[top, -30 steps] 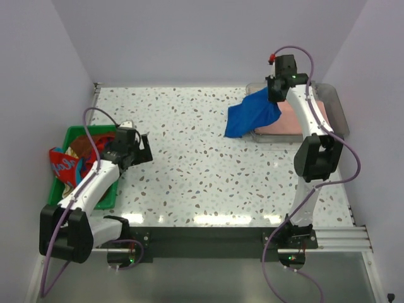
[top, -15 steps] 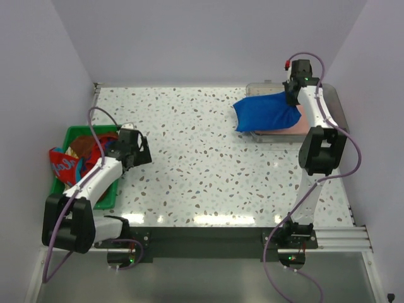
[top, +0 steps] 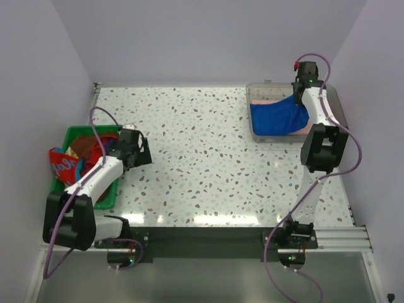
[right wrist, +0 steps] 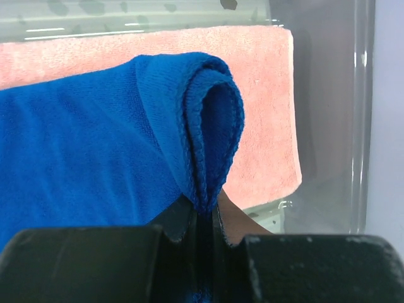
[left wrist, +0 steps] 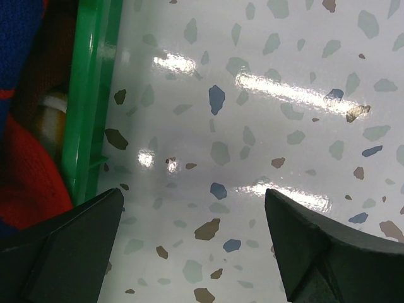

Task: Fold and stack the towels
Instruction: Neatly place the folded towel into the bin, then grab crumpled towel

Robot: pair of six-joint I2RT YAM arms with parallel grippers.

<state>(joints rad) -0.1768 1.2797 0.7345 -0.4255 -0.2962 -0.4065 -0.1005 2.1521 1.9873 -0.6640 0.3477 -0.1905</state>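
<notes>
My right gripper (top: 301,96) is shut on the folded edge of the royal blue towel (top: 276,115), which lies over the salmon pink towel (top: 267,99) in the clear tray (top: 255,134) at the back right. In the right wrist view the blue towel (right wrist: 95,151) is pinched between my fingers (right wrist: 203,221), with the pink towel (right wrist: 265,107) beneath it. My left gripper (top: 140,151) is open and empty above the table beside the green basket (top: 76,132), which holds the blue-and-red patterned towel (top: 62,165) and a brown towel (top: 82,146).
The green basket's rim (left wrist: 95,95) runs along the left of the left wrist view, with red and blue cloth (left wrist: 28,177) inside. The tray's far wall (right wrist: 363,113) stands right of the pink towel. Purple walls close in on three sides.
My right gripper has carried the blue towel to the right, from hanging over the tray's left edge to lying over the pink towel in the tray. The left arm has barely moved.
</notes>
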